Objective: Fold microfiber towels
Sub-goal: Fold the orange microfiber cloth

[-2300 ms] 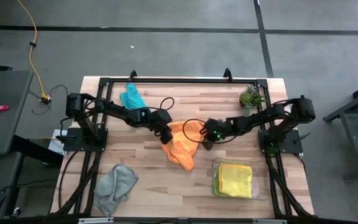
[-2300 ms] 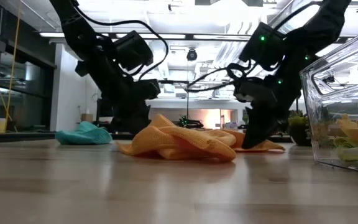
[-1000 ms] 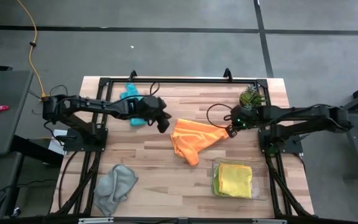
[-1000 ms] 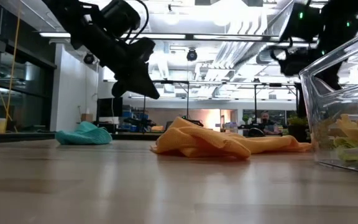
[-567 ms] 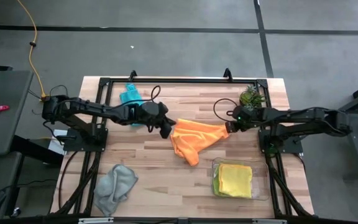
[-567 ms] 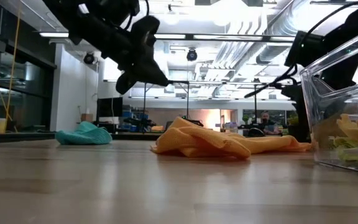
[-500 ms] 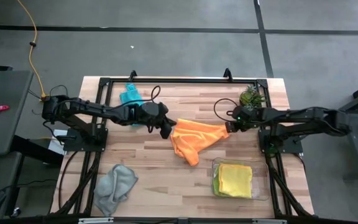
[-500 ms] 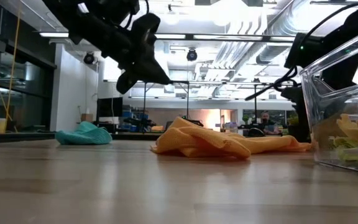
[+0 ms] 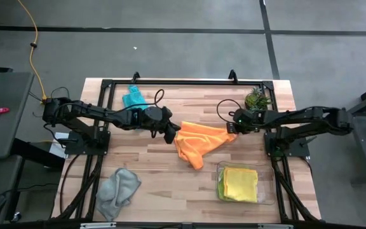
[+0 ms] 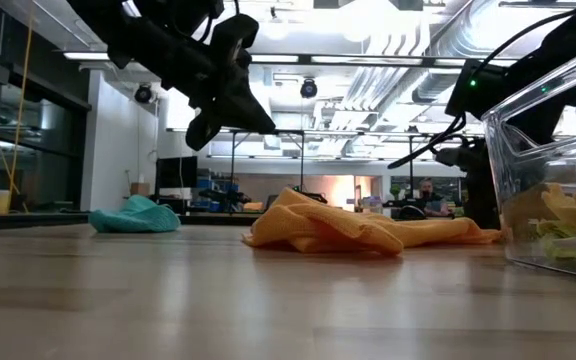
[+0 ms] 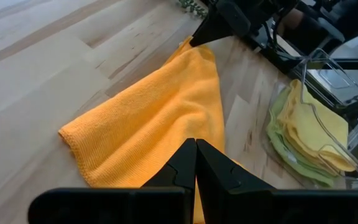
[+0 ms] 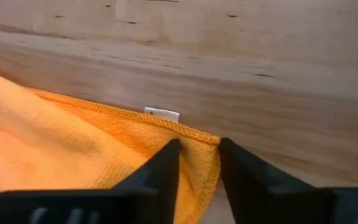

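Counter (image 9: pixel 151 172): wood top w/ black frame, both arms reaching in toward the middle.

Orange towel (image 9: pixel 199 141) is rumpled at counter centre, partly spread, one corner stretched toward the right side. Grey towel (image 9: pixel 117 189) is bunched near the front-left corner. Tray (image 9: pixel 271 184) sits near the front-right corner w/ yellow towel (image 9: pixel 240 183) folded on top of lime towel (image 11: pixel 283 144), whose edge peeks out below. Teal towel (image 9: pixel 134 98) is crumpled by the back edge, left of centre. Plant (image 9: pixel 257 98) stands at the back-right corner.

Left claw (image 9: pixel 170 133) hangs just off the orange towel's left edge, raised above the counter in the low view; fingers (image 11: pixel 180 167) pressed together, nothing held.

Right claw (image 9: pixel 233 129) is at the towel's right corner, low to the wood. Fingers (image 12: pixel 162 167) are a little apart, the hemmed corner lying in the gap between them; can't tell if they pinch it. A small white tag (image 12: pixel 161 114) shows at the hem.
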Available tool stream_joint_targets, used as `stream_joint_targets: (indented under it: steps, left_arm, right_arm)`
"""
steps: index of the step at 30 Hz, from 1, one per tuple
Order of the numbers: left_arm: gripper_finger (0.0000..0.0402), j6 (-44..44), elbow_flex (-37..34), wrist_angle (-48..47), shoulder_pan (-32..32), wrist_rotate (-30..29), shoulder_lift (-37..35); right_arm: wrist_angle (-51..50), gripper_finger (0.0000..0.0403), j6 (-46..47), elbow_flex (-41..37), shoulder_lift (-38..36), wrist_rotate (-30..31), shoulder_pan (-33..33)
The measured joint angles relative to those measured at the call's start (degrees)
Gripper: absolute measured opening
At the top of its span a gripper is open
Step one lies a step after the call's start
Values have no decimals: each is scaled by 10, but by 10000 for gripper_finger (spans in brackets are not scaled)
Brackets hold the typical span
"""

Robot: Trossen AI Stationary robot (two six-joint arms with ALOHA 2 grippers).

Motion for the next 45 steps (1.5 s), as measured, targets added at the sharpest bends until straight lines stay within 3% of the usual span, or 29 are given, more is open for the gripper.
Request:
stream_joint_targets:
  steps: [5, 7, 16, 20, 24, 32, 40, 45]
  left_arm:
    - [0, -11, 0, 7, 0, 1, 0]
    - [0, -7, 0, 16, 5, 8, -5]
    - [0, 23, 0, 24, 49, 19, -42]
    - [1, 38, 0, 22, 63, 15, -42]
    - [10, 39, 0, 20, 65, 15, -27]
    - [34, 42, 0, 25, 51, 24, 33]
    - [79, 43, 2, 71, 53, 81, 109]
    - [122, 70, 64, 41, 80, 92, 145]
  right_arm:
    - [1, 22, -5, 1, -20, 0, 11]
    - [7, 9, -23, 11, -35, -15, 20]
    - [13, 2, -206, 126, -71, -38, 87]
    - [31, 1, -308, 170, -58, -84, 153]
    - [45, 1, -359, 194, -27, -86, 234]
    - [75, 0, -364, 200, 75, -82, 332]
    - [151, 0, -354, 201, 127, -80, 344]
    - [157, 0, -355, 201, 128, -81, 342]
